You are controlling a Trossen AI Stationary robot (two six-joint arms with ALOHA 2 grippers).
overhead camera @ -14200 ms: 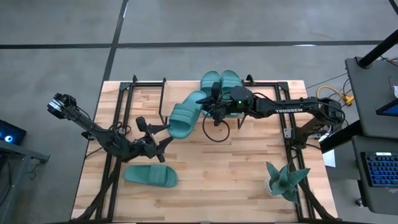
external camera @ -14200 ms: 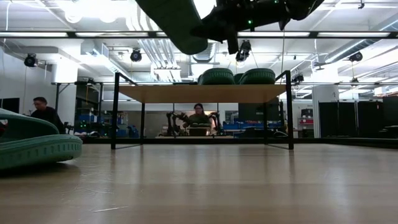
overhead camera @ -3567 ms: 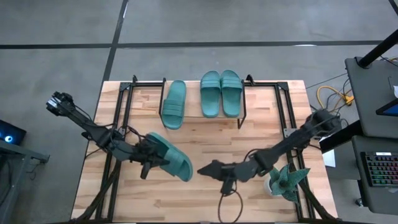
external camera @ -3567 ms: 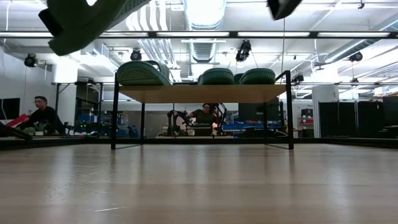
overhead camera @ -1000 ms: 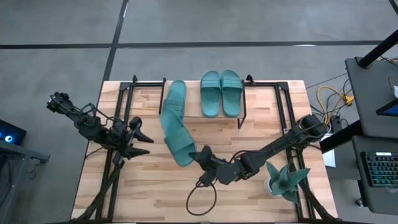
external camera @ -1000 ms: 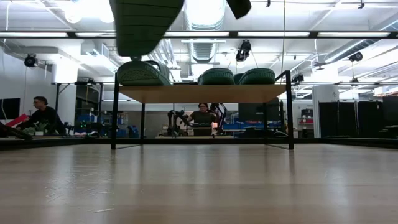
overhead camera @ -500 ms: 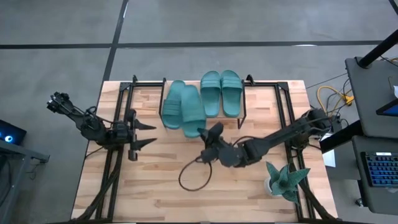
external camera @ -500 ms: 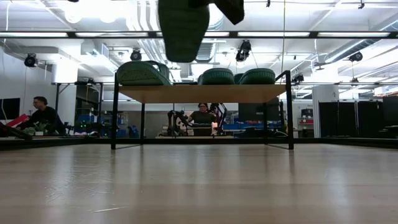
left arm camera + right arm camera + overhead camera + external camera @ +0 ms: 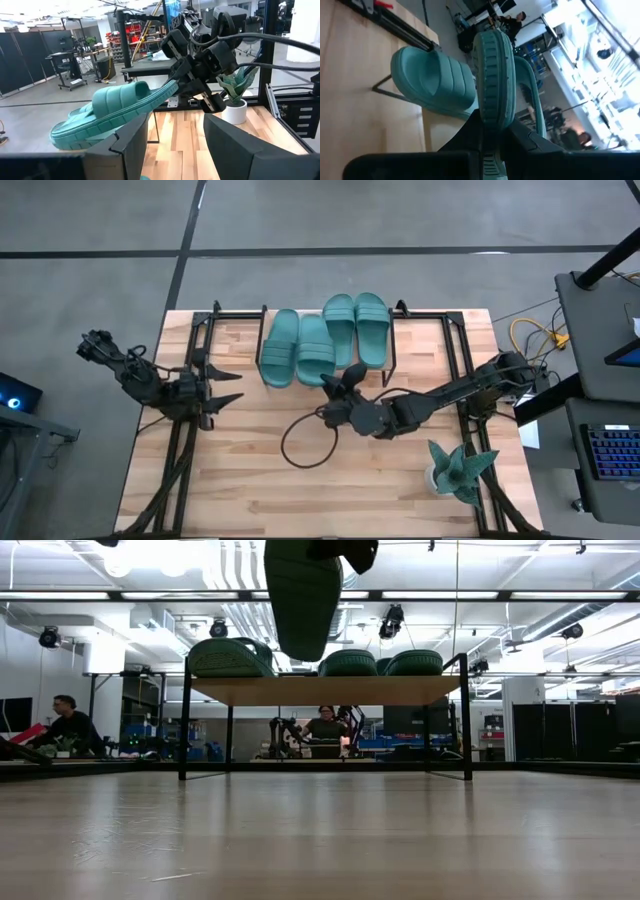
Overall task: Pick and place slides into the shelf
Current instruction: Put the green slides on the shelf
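Since half a second ago my right gripper (image 9: pixel 340 388) had carried the fourth slide (image 9: pixel 315 350) farther over the shelf (image 9: pixel 330 691), clenched on its toe. Only the low view showed it hanging above three shelved slides (image 9: pixel 355 330). Beyond, my left gripper (image 9: pixel 222 388) waited, fingers apart, at the table's left side.

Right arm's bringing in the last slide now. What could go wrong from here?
1. The right gripper pinches the fourth slide only by its toe edge, so it might twist or slip out.
2. The gap on the shelf between the left slide and the pair looks tight; lowering could nudge a neighbour.
3. The cable loop trailing below might snag.
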